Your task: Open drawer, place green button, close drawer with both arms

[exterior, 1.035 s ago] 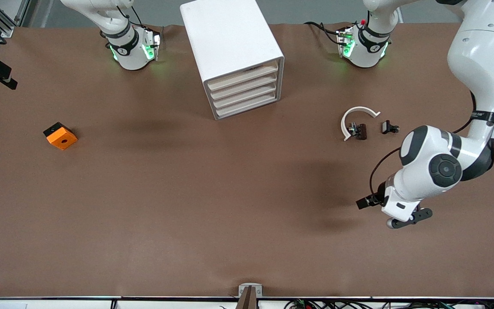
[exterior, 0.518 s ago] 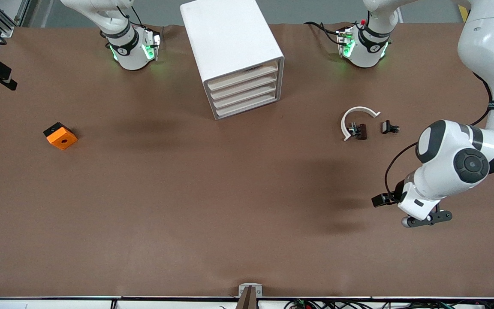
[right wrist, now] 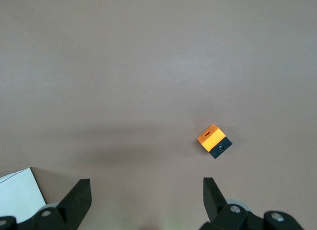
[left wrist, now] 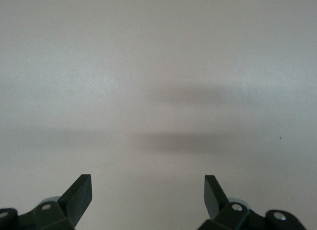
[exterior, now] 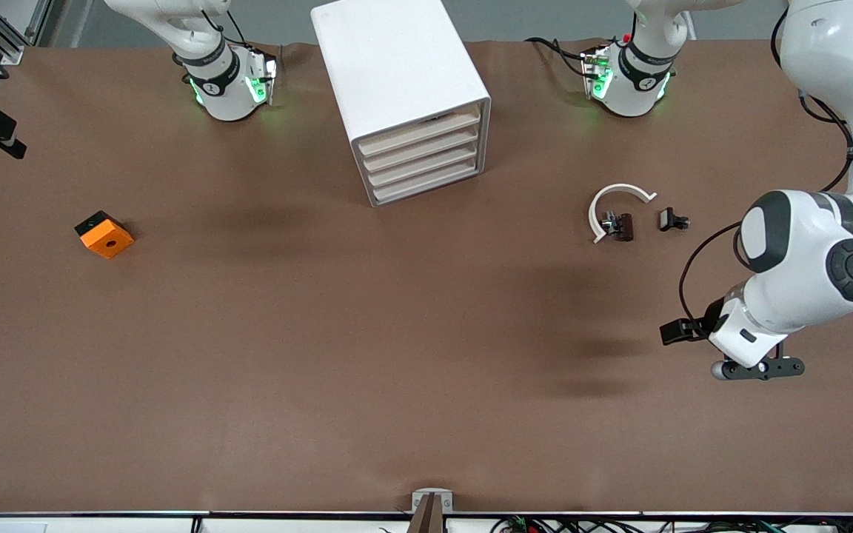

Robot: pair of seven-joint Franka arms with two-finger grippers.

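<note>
The white cabinet [exterior: 397, 59] stands at the table's middle, near the robots' bases. Its four beige-fronted drawers [exterior: 420, 157] are all shut. The button does not show in any view. My left gripper [exterior: 760, 368] hangs over bare brown table toward the left arm's end. In the left wrist view this gripper [left wrist: 148, 179] is open, with only tabletop between its fingers. My right gripper [right wrist: 147, 183] shows in the right wrist view and at the front view's left edge, open and empty, high over the table.
An orange cube [exterior: 104, 235] with a dark hole lies toward the right arm's end, and this cube [right wrist: 214, 141] also shows in the right wrist view. A white ring piece [exterior: 615, 194] and two small dark clip parts [exterior: 619, 226] [exterior: 672, 219] lie toward the left arm's end.
My left arm has swung toward its own end of the table, carrying its open gripper away from the middle. The cabinet, cube and small parts have not moved.
</note>
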